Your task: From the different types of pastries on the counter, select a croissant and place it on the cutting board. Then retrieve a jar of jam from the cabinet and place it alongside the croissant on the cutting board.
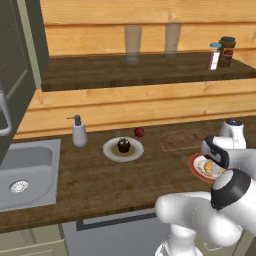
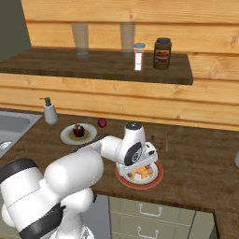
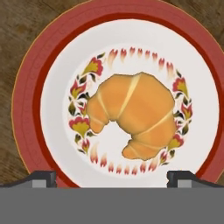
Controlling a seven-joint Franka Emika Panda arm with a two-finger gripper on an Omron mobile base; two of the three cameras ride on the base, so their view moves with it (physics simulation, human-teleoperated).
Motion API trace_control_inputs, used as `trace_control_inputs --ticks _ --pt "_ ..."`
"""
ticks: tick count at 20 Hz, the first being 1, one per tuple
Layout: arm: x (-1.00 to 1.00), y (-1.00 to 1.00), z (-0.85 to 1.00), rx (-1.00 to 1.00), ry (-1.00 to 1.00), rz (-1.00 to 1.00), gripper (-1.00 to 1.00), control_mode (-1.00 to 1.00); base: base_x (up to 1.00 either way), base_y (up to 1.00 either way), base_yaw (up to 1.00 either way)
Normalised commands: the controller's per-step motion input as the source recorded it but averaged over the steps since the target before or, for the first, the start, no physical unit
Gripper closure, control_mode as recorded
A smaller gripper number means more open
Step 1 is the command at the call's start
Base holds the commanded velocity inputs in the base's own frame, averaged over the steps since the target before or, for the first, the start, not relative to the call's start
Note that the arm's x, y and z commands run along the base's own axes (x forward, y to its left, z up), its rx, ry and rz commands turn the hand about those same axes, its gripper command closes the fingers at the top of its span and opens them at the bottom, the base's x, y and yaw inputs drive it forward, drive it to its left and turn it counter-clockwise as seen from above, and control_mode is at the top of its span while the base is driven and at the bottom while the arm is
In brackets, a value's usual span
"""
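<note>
The spread gripper (image 3: 111,177) hangs over the croissant (image 3: 131,116), seemingly not touching it.

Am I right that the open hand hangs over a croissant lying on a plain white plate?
Not quite: the plate has a red rim and a floral ring, as the hand view shows. The croissant does lie on it, under the open hand.

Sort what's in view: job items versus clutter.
Job: croissant on the red-rimmed plate, cutting board, jam jar, open gripper.
Clutter: cupcake, apple, soap dispenser, sink, glasses.
</note>
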Motion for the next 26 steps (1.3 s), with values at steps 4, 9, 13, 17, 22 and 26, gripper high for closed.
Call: trace_control_inputs --ticks 4,9,13,17,22,26 --pt "0.01 0.0 -0.05 0.0 0.0 0.0 -1.0 -1.0 0.0 0.0 0.0" --pt "0.05 0.0 0.0 0.0 0.0 0.0 -1.0 -1.0 0.0 0.0 0.0" --pt "0.08 -0.03 -0.01 0.0 0.0 0.0 -1.0 -1.0 0.0 0.0 0.0" --pt "0.11 -0.03 -0.02 0.0 0.0 0.0 -1.0 -1.0 0.0 0.0 0.0" --pt "0.01 0.0 -0.12 0.01 0.0 0.0 -1.0 -1.0 0.0 0.0 0.0" --pt "0.02 0.0 -0.14 0.0 0.0 0.0 -1.0 -1.0 0.0 0.0 0.0"
